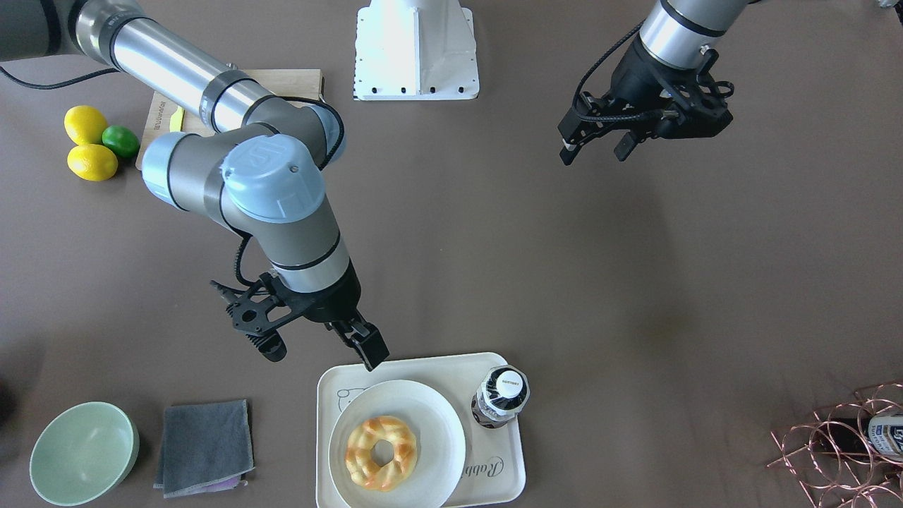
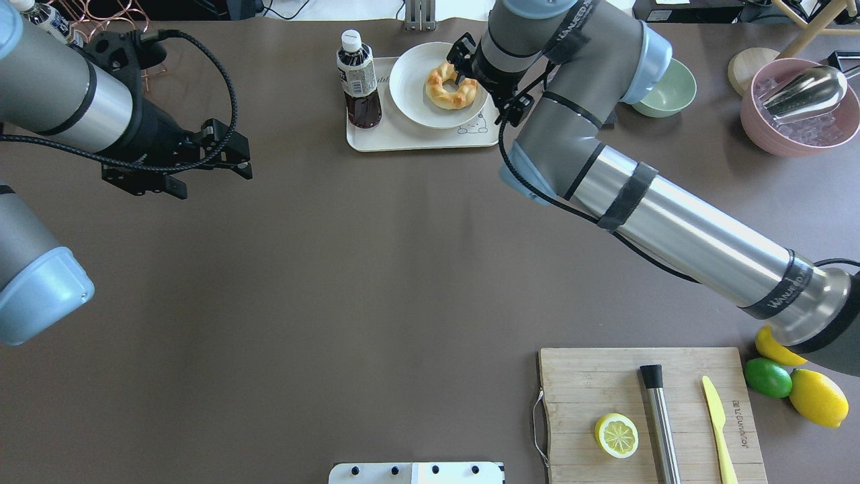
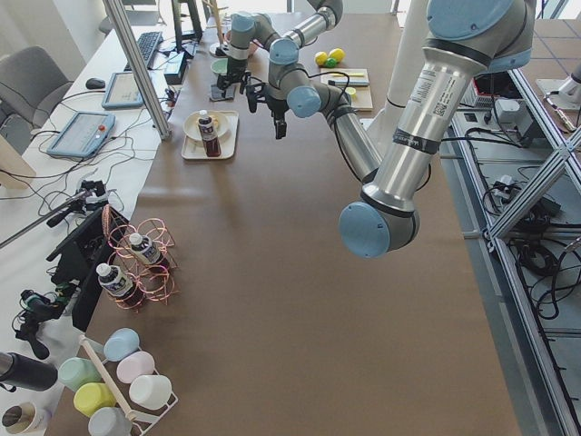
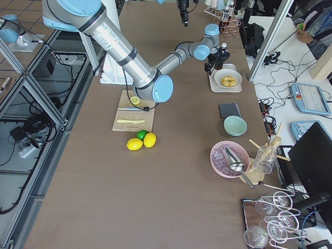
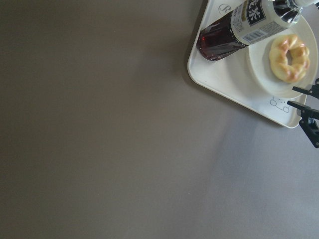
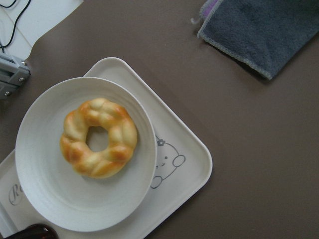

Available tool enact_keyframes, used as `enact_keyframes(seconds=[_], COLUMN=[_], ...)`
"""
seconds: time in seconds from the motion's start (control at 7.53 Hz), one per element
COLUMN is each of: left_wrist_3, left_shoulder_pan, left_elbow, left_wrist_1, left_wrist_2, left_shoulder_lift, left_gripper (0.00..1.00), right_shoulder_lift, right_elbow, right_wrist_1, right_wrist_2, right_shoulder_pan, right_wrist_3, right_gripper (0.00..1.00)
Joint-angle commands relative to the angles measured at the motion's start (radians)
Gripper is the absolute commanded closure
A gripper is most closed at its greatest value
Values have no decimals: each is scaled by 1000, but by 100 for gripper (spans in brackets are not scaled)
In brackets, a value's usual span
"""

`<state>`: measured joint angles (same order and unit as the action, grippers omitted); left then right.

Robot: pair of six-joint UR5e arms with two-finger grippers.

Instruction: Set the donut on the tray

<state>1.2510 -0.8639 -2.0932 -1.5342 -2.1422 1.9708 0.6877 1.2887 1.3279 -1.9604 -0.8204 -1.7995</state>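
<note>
One donut [image 1: 381, 452] lies on the plate [image 1: 437, 422] standing on the tray [image 1: 504, 444], so the job looks done unless it must leave the plate; my right hand [image 1: 321, 349] hovers spread and empty by the tray's edge.

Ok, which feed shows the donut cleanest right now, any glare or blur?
Right wrist view: sharp, evenly lit braided golden donut on the round white plate, no glare. Left wrist view: donut softer, squeezed into the top right corner. Front-facing view: clear, pale sheen on the brown table only up top, away from it.
</note>
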Motion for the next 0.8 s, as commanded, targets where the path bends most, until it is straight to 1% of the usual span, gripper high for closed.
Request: enact_keyframes(seconds=[0.0,0.27,0.4,0.53,0.66], left_wrist_3=[-415,-713,-817,-929,-1011], left_shoulder_pan=[-117,-232,-294,-352,-415], left_elbow=[-37,-31,-18,1,5], left_wrist_1=[121,121,120,114,117], left_wrist_2=[-13,-25,-94,-154,-191], left_shoulder_lift=[-113,-238,-288,-344,-384], left_gripper=[2,2,2,2,2], right_shoulder_lift=[192,417,505,573,634], right_elbow=[226,447,518,537,538], right_wrist_1=[216,354,423,438,438], right_wrist_2=[-203,-216,-218,-219,-262], right_shoulder_pan=[-142,-241,-294,-345,-406], right_wrist_3=[554,961,1120,1237,1385], right_gripper=[0,0,0,0,0])
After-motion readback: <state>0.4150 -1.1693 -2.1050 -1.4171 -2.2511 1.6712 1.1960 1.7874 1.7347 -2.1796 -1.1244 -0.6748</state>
